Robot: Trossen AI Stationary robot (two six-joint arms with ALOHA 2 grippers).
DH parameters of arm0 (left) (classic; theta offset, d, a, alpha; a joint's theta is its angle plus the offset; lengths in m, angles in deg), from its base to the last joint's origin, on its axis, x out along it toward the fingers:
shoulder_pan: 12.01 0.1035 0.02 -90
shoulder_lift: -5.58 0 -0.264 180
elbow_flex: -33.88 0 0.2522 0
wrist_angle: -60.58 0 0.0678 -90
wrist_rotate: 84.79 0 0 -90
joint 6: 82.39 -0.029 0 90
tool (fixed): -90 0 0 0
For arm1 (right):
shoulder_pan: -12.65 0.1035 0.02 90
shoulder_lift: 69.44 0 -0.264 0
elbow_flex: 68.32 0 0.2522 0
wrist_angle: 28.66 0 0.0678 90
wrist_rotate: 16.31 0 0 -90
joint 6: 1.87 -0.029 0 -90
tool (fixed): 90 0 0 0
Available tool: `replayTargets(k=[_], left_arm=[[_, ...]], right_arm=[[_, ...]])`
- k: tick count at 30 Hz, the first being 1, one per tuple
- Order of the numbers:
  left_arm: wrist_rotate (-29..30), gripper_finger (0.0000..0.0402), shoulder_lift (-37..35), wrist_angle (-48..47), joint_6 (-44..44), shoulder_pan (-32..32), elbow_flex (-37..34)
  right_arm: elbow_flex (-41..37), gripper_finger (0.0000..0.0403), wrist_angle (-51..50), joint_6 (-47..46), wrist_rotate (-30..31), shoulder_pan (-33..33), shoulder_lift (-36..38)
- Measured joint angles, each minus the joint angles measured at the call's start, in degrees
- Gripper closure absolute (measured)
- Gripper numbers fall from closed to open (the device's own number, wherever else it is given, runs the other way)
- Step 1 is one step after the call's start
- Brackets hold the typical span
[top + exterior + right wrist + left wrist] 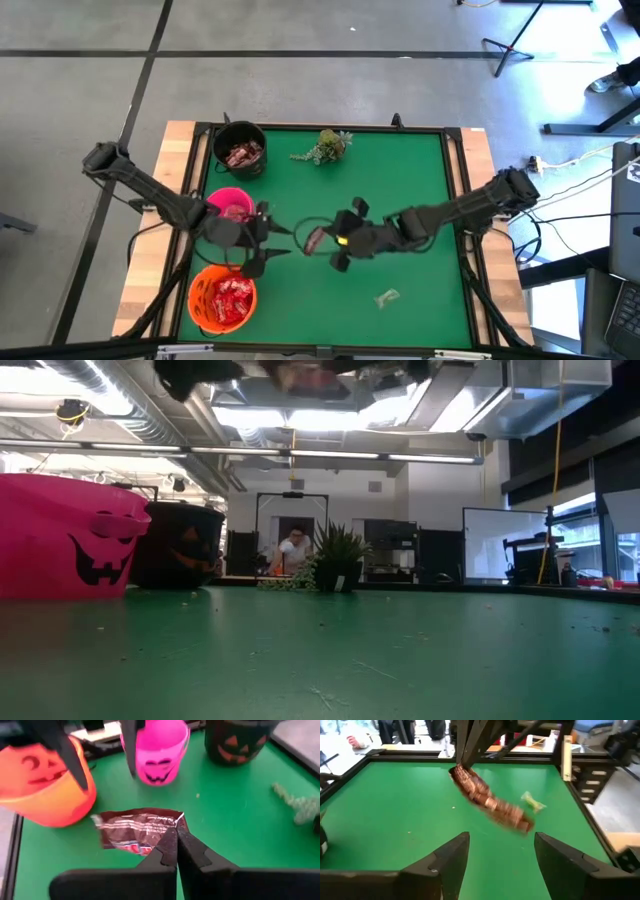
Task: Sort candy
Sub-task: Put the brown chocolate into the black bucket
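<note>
No legible text anywhere.
Print on brown candy wrapper too blurred to read; only carved-face designs on pink bucket, no lettering.

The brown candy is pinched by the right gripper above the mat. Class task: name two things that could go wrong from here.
1. The right gripper pinches the brown candy only by one edge; most of it hangs free, so it could slip out.
2. The left gripper is open just beside it, and the pink bowl and orange bowl crowd that side, so the arms could bump.
</note>
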Motion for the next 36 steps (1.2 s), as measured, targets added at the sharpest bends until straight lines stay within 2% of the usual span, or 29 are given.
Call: replayTargets(k=[6,12,21,29,32,36], left_arm=[[-2.4,0.0177,1.4,4.1,5.3,5.9,0.0],[-4.5,0.0177,1.5,4.5,10.3,10.4,0.0],[-11.2,0.0177,3.3,9.6,11.7,12.7,0.0],[-11.4,0.0178,7.2,9.8,13.3,14.7,0.0],[-11.4,0.0192,7.8,11.1,12.7,14.8,-0.1],[-11.1,0.0233,7.9,12.1,10.8,14.8,-0.1]], right_arm=[[0.0,0.0403,4.7,4.1,-3.9,-4.1,0.0],[0.0,0.0403,5.3,5.1,-4.3,-4.7,0.0],[0.0,0.0403,9.2,7.6,-4.4,-4.7,0.0],[0.0,0.0403,10.9,8.8,-5.3,-5.0,-0.1],[0.0,0.0403,10.9,9.0,-5.3,-5.0,-0.1],[0.0,0.0403,11.0,10.2,-5.3,-5.0,-0.1]])
